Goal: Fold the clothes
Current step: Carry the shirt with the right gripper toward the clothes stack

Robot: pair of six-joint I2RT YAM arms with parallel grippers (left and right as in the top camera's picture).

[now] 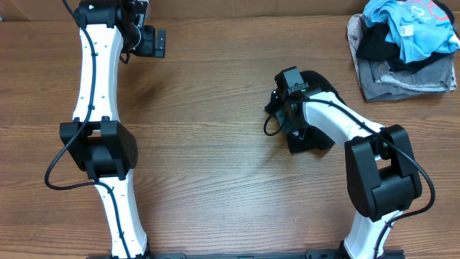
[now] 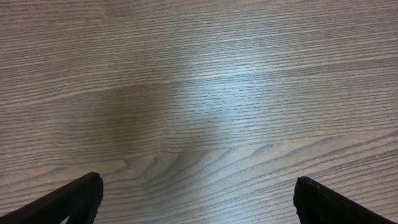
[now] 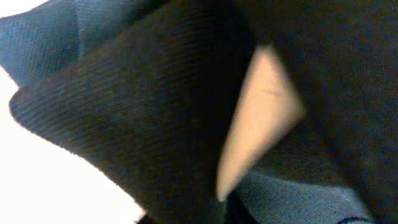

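Note:
The clothes (image 1: 305,139) are a small bunched heap of black fabric on the wooden table (image 1: 215,144), right of centre. My right gripper (image 1: 282,106) is down at the heap's left side. In the right wrist view the dark ribbed fabric (image 3: 137,112) fills the picture and its folds run together at the bottom centre, where the jaws sit. The fabric hides the fingers, and the gripper looks shut on it. My left gripper (image 1: 159,42) hovers at the far left back, open over bare wood (image 2: 199,186), both fingertips (image 2: 81,199) wide apart with nothing between them.
At the back right corner lies a pile of other garments: a light blue shirt (image 1: 413,25) on top, a black piece (image 1: 374,47) under it, and a grey folded garment (image 1: 402,75) at the bottom. Both arm bases stand at the near edge.

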